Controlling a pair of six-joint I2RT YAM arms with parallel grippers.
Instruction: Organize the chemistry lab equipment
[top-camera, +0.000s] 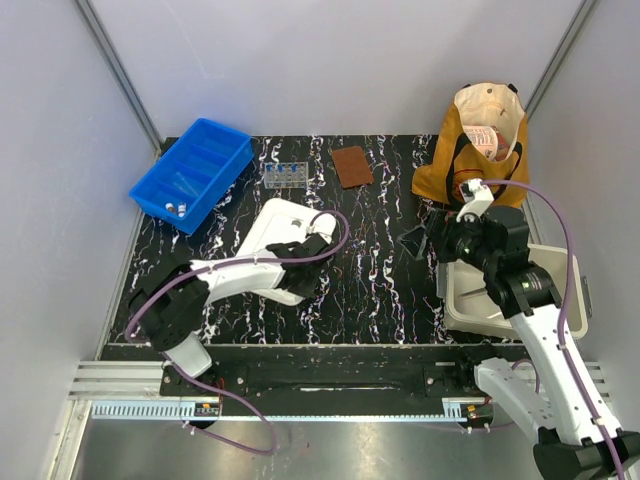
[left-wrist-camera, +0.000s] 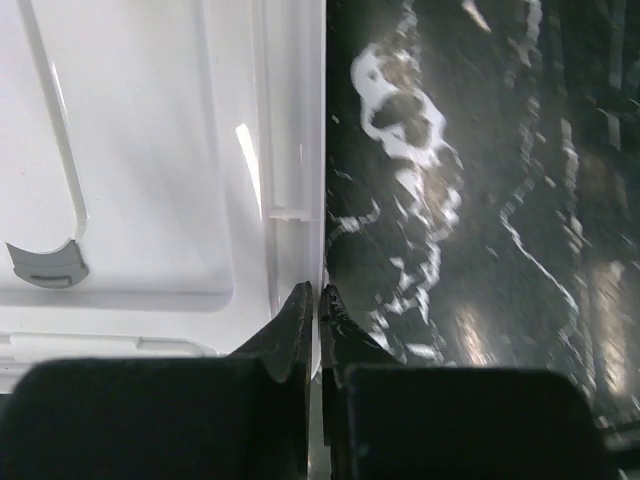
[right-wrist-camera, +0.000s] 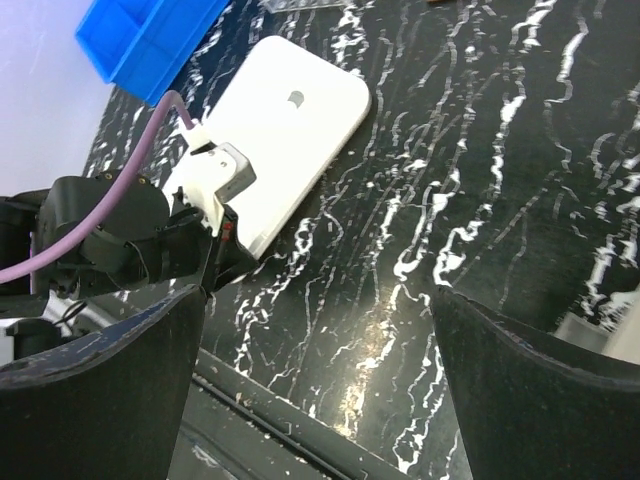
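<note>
A clear tube rack (top-camera: 283, 176) with blue-capped tubes stands at the table's back middle. Two white-capped vials (top-camera: 176, 208) lie in the near end of a blue bin (top-camera: 205, 150). A white lid (top-camera: 275, 235) lies flat on the table and also shows in the left wrist view (left-wrist-camera: 140, 150) and the right wrist view (right-wrist-camera: 290, 140). My left gripper (top-camera: 318, 272) (left-wrist-camera: 318, 292) is shut on the lid's right rim. My right gripper (top-camera: 425, 243) (right-wrist-camera: 318, 300) is open and empty above the bare table. The amber vial is not in view; a metal tool shows in the white tub.
A white tub (top-camera: 560, 300) sits at the right, under my right arm. A tan tote bag (top-camera: 445, 160) stands at the back right. A brown pad (top-camera: 352, 165) lies beside the rack. The blue bin (right-wrist-camera: 150, 40) shows at the top left of the right wrist view.
</note>
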